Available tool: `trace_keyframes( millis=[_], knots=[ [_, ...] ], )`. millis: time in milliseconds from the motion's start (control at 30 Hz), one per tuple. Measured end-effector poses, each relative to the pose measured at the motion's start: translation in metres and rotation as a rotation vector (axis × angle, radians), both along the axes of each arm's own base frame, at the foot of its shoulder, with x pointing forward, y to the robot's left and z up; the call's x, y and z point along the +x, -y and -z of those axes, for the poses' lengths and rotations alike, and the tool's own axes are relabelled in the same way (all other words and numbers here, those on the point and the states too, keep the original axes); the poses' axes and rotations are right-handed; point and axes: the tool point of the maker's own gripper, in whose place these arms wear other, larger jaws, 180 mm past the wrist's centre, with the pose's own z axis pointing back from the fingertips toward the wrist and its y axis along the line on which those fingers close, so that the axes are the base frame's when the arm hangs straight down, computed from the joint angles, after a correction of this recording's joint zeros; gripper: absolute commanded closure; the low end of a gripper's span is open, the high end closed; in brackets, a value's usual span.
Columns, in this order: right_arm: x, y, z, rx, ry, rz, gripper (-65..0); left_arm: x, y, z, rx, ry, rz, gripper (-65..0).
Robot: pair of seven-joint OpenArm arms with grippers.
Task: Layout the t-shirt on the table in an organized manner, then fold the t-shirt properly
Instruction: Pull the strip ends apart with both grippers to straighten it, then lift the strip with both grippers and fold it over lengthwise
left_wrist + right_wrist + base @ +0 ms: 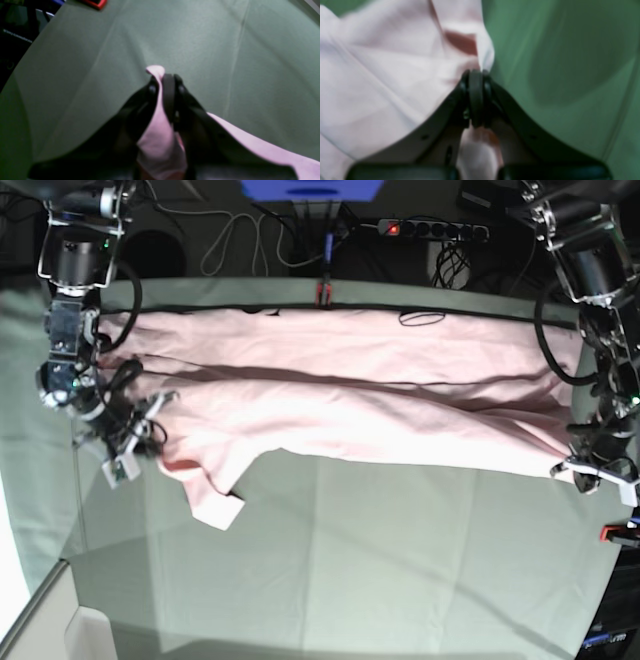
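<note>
My left pincer [163,82] is clamped on the t-shirt [160,140]: a pink fold runs up between the two black fingers [169,97] and pokes out past the tips, with another pink strip trailing off to the lower right. In the base view this pincer [590,465] sits at the right end of the shirt, near the table's right edge.

My right pincer [475,75] is closed too, pinching a bunched edge of the t-shirt [382,82]. Pink cloth fills the left of that wrist view and more shows below the tips between the fingers [476,100]. Picture is blurred, detail soft. In the base view it [135,435] is at the left end of the shirt.

The t-shirt [350,400] is stretched wide between my two pincers across the far half of the table [350,560]. It is creased lengthwise. Its far edge lies along the table's back edge; one sleeve [215,495] hangs toward the near side at lower left. Only plain pink shows.

A red clamp [322,290] sits at the back edge centre, another [618,532] at the right edge. Table cloth is grey-green with fold lines.
</note>
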Motion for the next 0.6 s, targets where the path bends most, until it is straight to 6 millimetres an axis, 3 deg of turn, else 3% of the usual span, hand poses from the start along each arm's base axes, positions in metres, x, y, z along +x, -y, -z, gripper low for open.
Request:
trace_keyframes(
  millis=[200,367,467,600],
  knots=[
    [0.021,0.0,-0.055,-0.048,0.156,-0.018,0.0,0.001,0.0,-0.002,0.002,0.004,0.002,0.0],
    [0.029,0.019,-0.094,-0.042,0.27,0.072,0.0,0.003,0.0,-0.008,0.009,0.018,0.005,0.0],
    [0.029,0.028,-0.119,-0.05,0.338,0.112,0.0,0.005,-0.007,-0.026,0.014,0.066,-0.019,0.0],
    [0.029,0.026,-0.14,-0.054,0.397,0.121,0.0,0.006,-0.018,-0.054,0.051,0.131,-0.039,0.0]
  ],
)
